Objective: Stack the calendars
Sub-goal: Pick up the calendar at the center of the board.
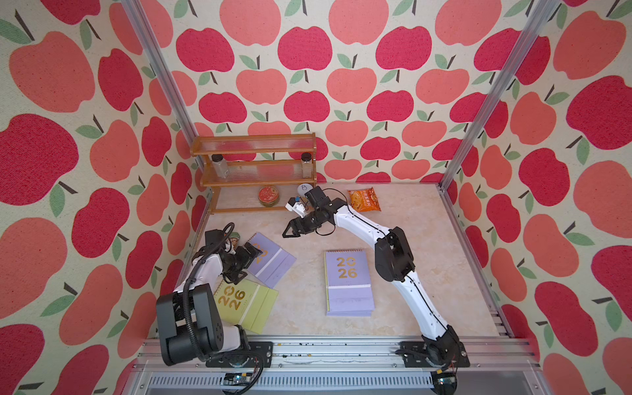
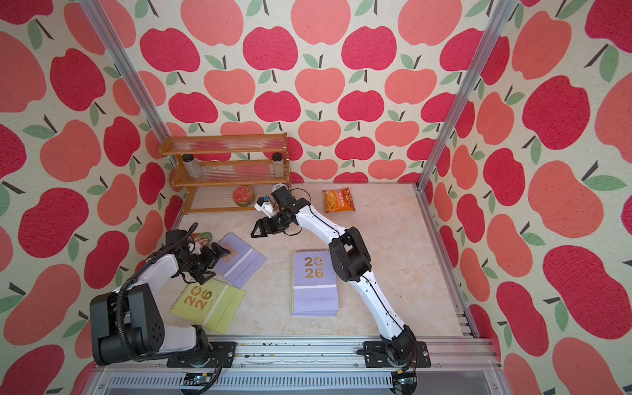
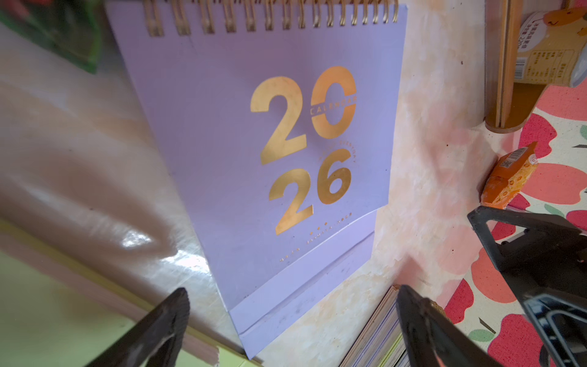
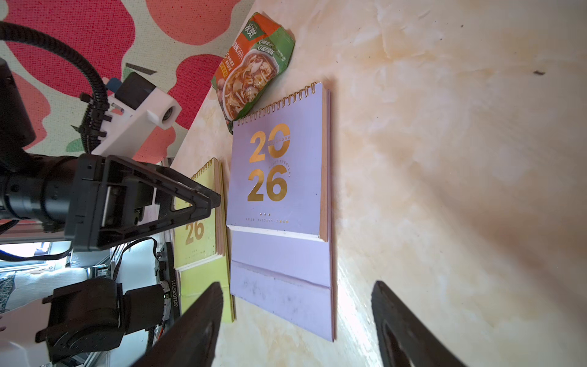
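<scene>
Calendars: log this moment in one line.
stack: lavender on top | loose: lavender calendar, green calendar | left hand: open over lavender calendar | right hand: open, empty

Calendar stack (image 1: 348,284): lavender cover on top, gold "2026", flat, mid-surface, edges roughly flush. Lone lavender calendar (image 1: 275,263): flat, askew, well left of stack. Yellow-green calendar (image 1: 249,304): flat, askew, just beside lone lavender calendar, corners meeting.
</scene>
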Robot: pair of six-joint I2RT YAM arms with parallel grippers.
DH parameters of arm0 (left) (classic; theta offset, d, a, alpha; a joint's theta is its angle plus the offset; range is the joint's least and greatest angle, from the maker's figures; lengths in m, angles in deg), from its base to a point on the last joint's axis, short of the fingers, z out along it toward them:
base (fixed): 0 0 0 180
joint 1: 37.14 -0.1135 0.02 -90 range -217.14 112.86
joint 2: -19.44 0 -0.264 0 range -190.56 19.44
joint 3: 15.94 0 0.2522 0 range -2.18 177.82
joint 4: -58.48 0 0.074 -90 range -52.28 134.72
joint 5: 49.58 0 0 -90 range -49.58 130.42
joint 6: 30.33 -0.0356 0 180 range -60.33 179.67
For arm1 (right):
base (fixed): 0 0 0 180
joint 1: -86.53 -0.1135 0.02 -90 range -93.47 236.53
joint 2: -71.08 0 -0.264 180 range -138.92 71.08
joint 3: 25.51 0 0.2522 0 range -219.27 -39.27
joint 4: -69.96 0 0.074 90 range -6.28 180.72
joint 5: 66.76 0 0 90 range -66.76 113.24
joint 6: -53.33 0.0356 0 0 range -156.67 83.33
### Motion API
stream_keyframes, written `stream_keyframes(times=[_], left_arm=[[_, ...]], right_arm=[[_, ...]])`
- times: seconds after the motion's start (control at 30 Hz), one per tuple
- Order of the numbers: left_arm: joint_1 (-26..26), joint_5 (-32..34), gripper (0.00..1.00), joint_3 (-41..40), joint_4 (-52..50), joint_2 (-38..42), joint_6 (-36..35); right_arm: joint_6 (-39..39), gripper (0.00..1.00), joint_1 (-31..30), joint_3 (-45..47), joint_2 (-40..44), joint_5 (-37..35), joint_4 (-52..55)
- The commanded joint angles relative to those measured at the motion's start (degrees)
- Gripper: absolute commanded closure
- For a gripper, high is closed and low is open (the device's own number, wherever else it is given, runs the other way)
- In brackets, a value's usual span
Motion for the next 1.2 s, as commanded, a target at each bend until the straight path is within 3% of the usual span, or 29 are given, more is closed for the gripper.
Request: stream_keyframes(times=[0.0, 0.57, 0.8, 1.17], left_arm=[[-0.29, 1.45, 0.0, -0.71, 3.18, -1.77, -1.61], [2.12, 2.29, 0.01, -2.42, 14.04, -7.98, -2.2], [6.49, 1.8, 0.01, -1.18, 17.46, -11.7, -0.06], [12.26, 0.53, 0.01, 1.53, 22.5, -14.26, 4.45]], right_arm=[[1.42, 0.24, -0.73, -1.37, -2.22, 1.82, -1.64], [0.56, 0.24, -0.3, -7.12, -9.8, 2.88, -1.39], [0.49, 0.24, -0.65, -7.03, -11.17, 2.1, -0.88], [3.19, 0.28, -0.3, -2.11, -9.21, 7.86, -4.71]])
